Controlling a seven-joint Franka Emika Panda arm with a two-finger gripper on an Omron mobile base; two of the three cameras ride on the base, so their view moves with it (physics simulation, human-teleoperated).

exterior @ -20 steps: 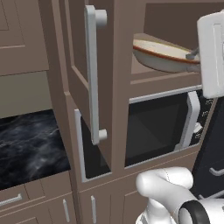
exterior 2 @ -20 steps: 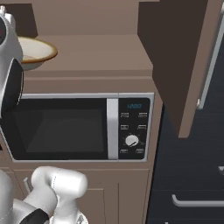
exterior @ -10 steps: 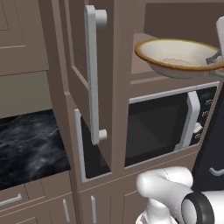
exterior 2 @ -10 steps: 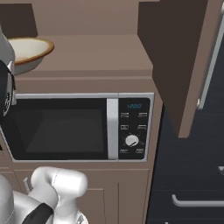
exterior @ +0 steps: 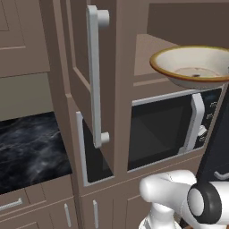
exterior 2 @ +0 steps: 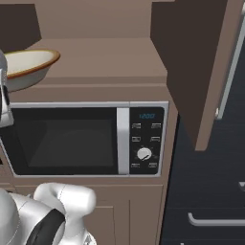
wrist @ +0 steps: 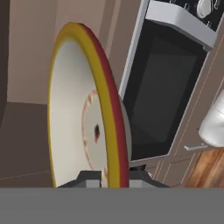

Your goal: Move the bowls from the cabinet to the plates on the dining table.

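The gripper point(wrist: 109, 177) was clamped on the rim of the cream bowl with the tan-brown rim point(exterior: 197, 67), one dark fingertip either side of the edge at 6 o'clock in the hand view. From there the bowl rose toward 12 o'clock, rim edge-on, its inner face turned toward 9 o'clock. In the left base view the bowl hung level at 2 o'clock, clear of the cabinet shelf point(exterior: 150, 49) and above the microwave point(exterior: 170, 127), with the open cabinet door point(exterior: 87, 80) at 9 o'clock of it. By my judgement, the carry to the plates hinged on holding that rim level while swinging away from the door.
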